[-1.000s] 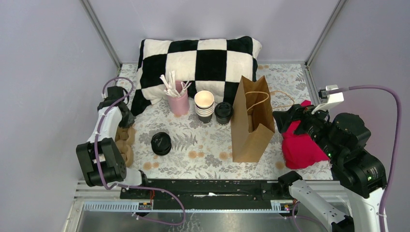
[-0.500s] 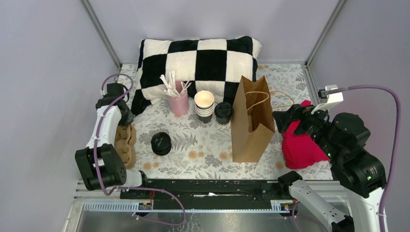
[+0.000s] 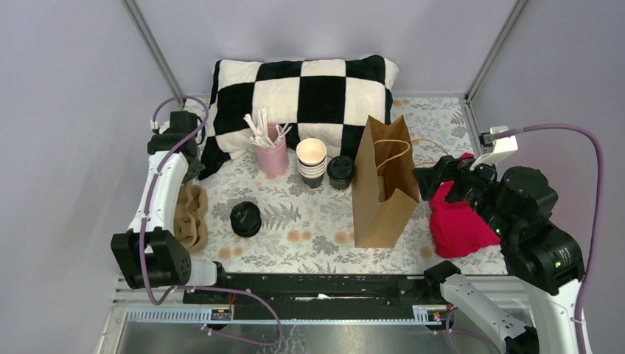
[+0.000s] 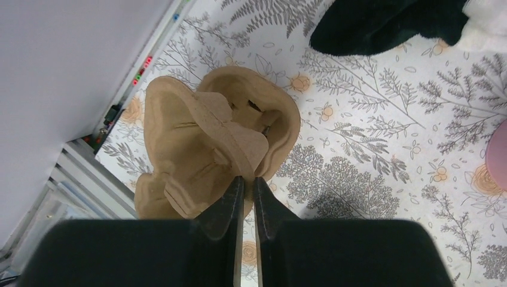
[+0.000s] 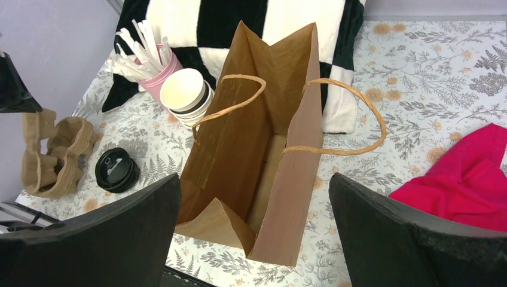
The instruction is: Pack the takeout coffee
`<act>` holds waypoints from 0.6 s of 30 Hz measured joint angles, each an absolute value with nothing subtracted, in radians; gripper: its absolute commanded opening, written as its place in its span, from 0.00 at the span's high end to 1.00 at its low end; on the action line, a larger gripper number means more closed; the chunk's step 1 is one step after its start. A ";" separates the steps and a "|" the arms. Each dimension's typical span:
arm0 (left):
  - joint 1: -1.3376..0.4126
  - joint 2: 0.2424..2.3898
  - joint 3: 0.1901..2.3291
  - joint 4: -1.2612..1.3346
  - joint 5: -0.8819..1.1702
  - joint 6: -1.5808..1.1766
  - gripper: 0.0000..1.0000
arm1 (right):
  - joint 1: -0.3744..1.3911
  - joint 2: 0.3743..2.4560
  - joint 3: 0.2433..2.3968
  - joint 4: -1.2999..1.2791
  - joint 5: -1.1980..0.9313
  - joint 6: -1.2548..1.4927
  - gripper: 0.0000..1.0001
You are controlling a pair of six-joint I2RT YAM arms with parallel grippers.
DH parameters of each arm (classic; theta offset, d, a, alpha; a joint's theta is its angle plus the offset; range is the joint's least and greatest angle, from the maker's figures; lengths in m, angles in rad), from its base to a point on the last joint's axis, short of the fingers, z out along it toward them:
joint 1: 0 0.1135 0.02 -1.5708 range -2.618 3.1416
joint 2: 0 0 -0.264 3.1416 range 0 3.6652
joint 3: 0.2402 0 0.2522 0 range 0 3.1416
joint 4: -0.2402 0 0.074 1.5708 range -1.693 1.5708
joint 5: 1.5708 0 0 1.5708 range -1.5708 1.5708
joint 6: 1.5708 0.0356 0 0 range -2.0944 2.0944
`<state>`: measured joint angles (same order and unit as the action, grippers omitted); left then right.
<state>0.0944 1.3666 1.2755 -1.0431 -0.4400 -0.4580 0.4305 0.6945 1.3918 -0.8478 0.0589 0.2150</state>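
Swung back toward the pillow (image 3: 302,88), the left gripper (image 4: 246,179) hangs over the cup carrier (image 4: 197,137), jaws nearly closed, gripping its edge. Right gripper (image 5: 255,179) gapes wide facing the paper bag (image 5: 263,131); the takeout coffee (image 3: 340,171) stands just beyond that bag, well right of the left gripper.

**Top view:** fixed, high at the near edge, overlooking the whole desk (image 3: 324,221).
**Left wrist:** close, facing down past the left pincer (image 4: 247,179) onto the pulp cup carrier (image 4: 191,137).
**Right wrist:** farther off, seemingly angled into the paper bag (image 5: 239,137).
All three views share the carrier.
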 measured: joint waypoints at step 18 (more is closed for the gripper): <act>0.022 1.135 1.545 -1.085 -0.358 -0.504 1.00 | 0.431 0.723 1.389 -0.849 0.076 0.205 0.00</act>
<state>0.0223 1.1355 1.5452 -1.0851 -0.3576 -0.5041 0.4313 0.7227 1.3891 -0.8486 0.0765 0.2054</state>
